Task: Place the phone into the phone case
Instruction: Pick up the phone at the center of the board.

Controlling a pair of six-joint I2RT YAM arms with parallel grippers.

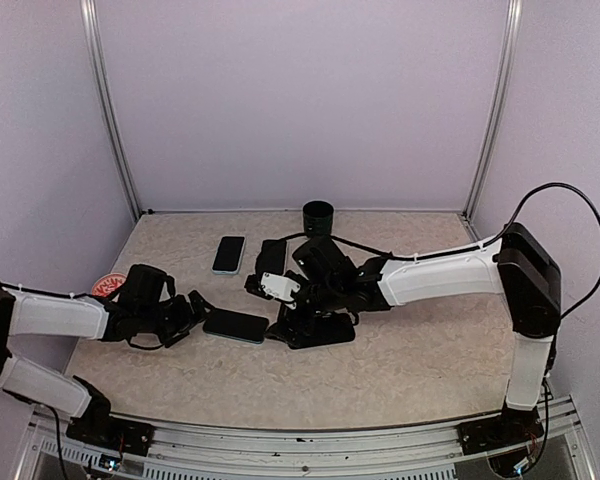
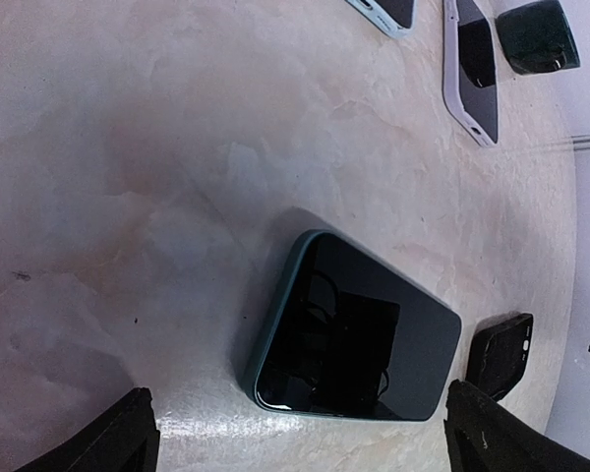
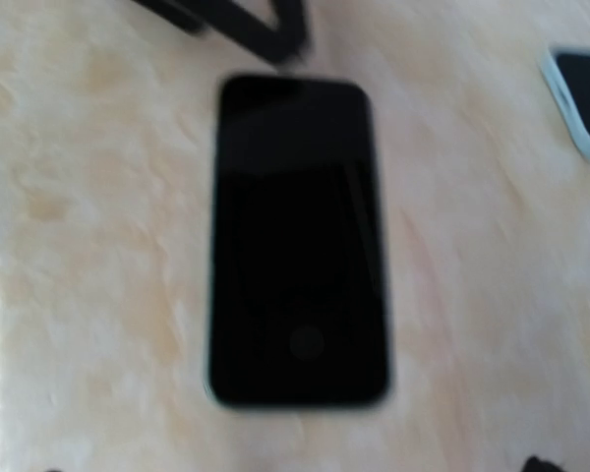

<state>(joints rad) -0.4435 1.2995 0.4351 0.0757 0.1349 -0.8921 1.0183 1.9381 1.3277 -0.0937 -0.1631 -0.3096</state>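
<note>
On the beige marbled tabletop (image 1: 400, 360), a flat dark-screened phone with a teal rim (image 2: 354, 334) is lying face up, left of centre and towards the near side. The left gripper (image 1: 192, 310) is hanging low just left of it, pointing along the table at its short end. Its jaws are standing wide, one black fingertip (image 2: 118, 433) off each side of the phone; they are holding nothing and touching nothing.

The right gripper (image 1: 265, 290) is reaching in from the right and hovering above the phone's right end. Its wrist view is blurred, showing only slivers of its fingertips (image 3: 541, 462) at the bottom corners. They are sitting far apart with nothing gripped, and the phone is lying untouched below them.

An empty black phone case (image 2: 499, 354) is resting just right of the phone, under the right arm and apart from it. Farther back, a phone in a light blue case (image 1: 229, 254) and a phone in a pale lilac case (image 2: 472, 69) are lying side by side, with a dark round cup (image 1: 318, 216) standing beyond them.
</note>
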